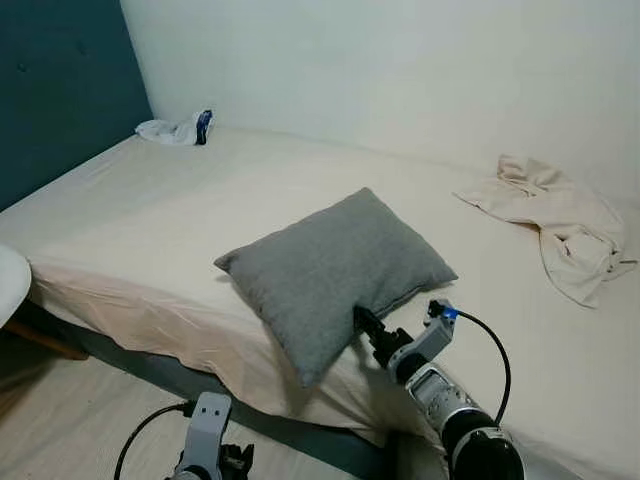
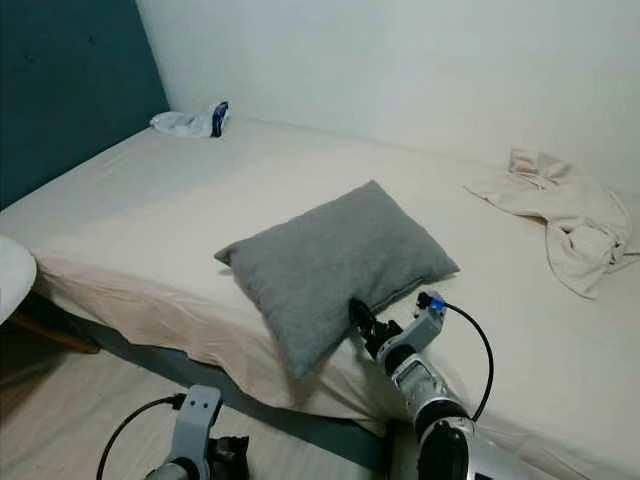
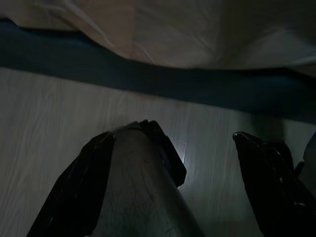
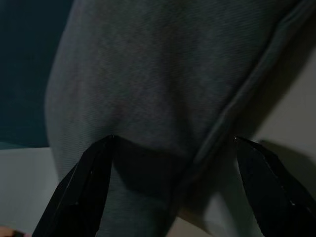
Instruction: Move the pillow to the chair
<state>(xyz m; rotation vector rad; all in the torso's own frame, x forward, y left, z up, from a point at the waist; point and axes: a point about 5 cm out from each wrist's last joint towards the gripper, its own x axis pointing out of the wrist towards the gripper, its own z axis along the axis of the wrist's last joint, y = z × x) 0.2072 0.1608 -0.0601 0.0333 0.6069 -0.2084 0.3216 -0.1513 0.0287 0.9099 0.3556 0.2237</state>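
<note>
One grey pillow [image 1: 335,270] lies on the bed [image 1: 150,230], near its front edge, tilted so one corner hangs out past the mattress edge toward the floor.

Right gripper [image 1: 366,327] sits at the pillow's near edge. In the right wrist view its two black fingers [image 4: 81,190] stand spread wide, with the pillow's grey fabric and seam between them (whether either finger touches the cloth cannot be told). Nothing is clamped.

Left gripper [image 3: 173,187] hangs low in front of the bed over the pale wood floor [image 3: 49,118]. Its two fingers are apart and hold nothing; a dark rounded shape lies between them, hard to make out in the dim light.

Other things on the bed, counted: one crumpled cream cloth [image 1: 555,220] at the far right, well apart from the pillow; one small white bundle with a blue part [image 1: 180,128] in the far corner by the teal headboard [image 1: 60,90], too small to identify.

One white rounded edge [image 1: 10,280] is cut off at the left border, with a wooden leg below it; most of it is out of frame.
</note>
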